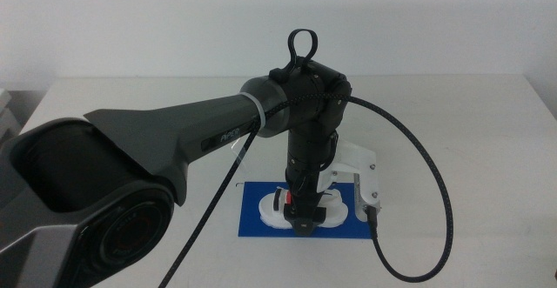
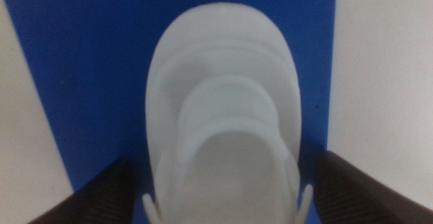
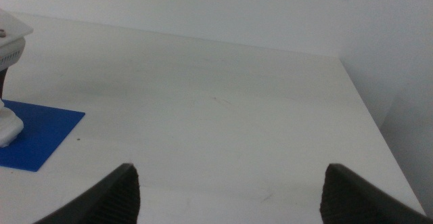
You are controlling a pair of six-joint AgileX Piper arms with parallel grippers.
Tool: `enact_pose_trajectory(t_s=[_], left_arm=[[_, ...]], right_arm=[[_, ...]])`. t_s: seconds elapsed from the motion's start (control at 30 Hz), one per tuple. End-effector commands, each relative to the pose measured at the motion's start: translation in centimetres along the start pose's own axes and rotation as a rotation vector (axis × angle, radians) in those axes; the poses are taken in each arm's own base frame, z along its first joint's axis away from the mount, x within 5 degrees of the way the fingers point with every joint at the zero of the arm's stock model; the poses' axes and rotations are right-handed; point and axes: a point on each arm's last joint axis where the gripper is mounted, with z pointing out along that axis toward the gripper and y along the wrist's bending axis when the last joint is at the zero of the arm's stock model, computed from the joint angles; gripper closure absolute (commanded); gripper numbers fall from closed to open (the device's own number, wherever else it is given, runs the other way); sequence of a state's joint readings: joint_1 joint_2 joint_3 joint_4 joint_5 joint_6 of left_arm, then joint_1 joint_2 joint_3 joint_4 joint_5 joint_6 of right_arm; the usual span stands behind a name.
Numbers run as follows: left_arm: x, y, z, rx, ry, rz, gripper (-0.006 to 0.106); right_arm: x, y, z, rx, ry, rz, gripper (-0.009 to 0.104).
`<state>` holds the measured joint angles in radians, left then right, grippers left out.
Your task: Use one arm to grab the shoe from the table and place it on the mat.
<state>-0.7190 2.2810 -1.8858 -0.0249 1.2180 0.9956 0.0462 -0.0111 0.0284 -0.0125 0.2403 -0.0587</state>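
The white shoe (image 1: 335, 208) lies on the blue mat (image 1: 252, 223) near the front of the white table (image 1: 452, 114). The black left arm (image 1: 174, 140) reaches in from the left, and its gripper (image 1: 303, 223) points down over the middle of the shoe. In the left wrist view the shoe (image 2: 223, 116) lies on the mat (image 2: 81, 68) between the jaws of my left gripper (image 2: 224, 163), which stand apart from it on either side, open. My right gripper (image 3: 230, 176) is open and empty off to the right, out of the middle view.
The arm's white bracket (image 1: 361, 170) and looping black cable (image 1: 435, 192) hang to the right of the mat. The right wrist view shows a corner of the mat (image 3: 37, 132), bare tabletop (image 3: 223, 116) and the table's right edge.
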Motion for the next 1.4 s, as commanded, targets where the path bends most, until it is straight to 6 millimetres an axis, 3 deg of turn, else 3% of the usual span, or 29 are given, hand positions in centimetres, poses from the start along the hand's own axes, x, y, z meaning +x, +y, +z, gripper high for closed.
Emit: enact_pose_trajectory(t_s=[0.0,0.23,0.53,0.83,1.07,1.2,1.37], left_arm=[[0.0,-0.7,-3.9,-0.017,-0.019,0.002,0.006],[0.5,-1.4,-7.5,-0.067,-0.044,0.006,0.007],[1.9,-3.6,-15.8,-0.24,-0.131,0.014,0.007],[5.1,-8.0,-25.3,-0.465,-0.224,0.014,0.007],[9.8,-12.8,-32.1,-0.698,-0.238,-0.117,0.007],[12.8,-14.9,-32.9,-0.749,-0.225,-0.262,0.007],[17.8,-18.0,-32.0,-0.814,-0.284,-0.514,0.007]], right_arm=[[-0.5,0.0,0.0,0.006,-0.065,-0.021,0.017],[-0.5,0.0,0.0,0.006,-0.065,-0.021,0.017],[-0.5,0.0,0.0,0.006,-0.065,-0.021,0.017],[-0.5,0.0,0.0,0.006,-0.065,-0.021,0.017],[-0.5,0.0,0.0,0.006,-0.065,-0.021,0.017],[-0.5,0.0,0.0,0.006,-0.065,-0.021,0.017],[-0.5,0.0,0.0,0.006,-0.065,-0.021,0.017]])
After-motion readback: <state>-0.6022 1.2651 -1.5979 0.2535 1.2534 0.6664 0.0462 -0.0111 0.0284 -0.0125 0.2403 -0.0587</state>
